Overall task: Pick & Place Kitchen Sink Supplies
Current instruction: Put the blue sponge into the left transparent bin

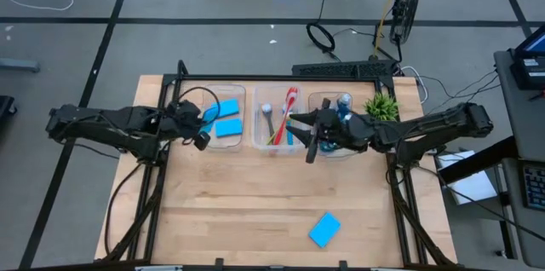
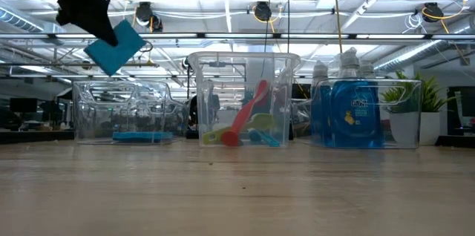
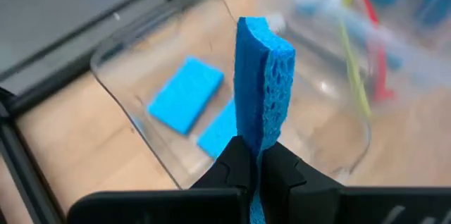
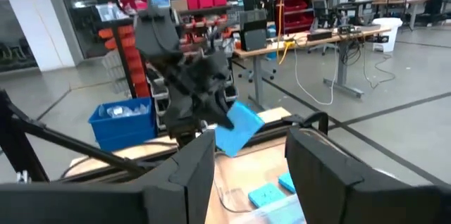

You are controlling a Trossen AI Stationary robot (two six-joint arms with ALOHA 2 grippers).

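Note:
My left gripper is shut on a flat blue sponge above the left clear bin. In the low view the sponge hangs high over that bin. Two more blue sponges lie flat on the bin's floor. A fourth sponge lies on the table near the front edge. The middle bin holds the red brush and the other brushes. The right bin holds the blue bottles. My right gripper is open and empty over the middle and right bins. My left gripper pinches the sponge's two broad faces between its two fingers, at one end of the sponge. The fingers come from the table's left. The sponge sticks out past the fingertips, tilted, lifted clear above the left bin.
A small green potted plant stands right of the right bin. The three bins stand in a row along the table's far edge. The wooden table top in front of the bins is bare but for the one sponge.

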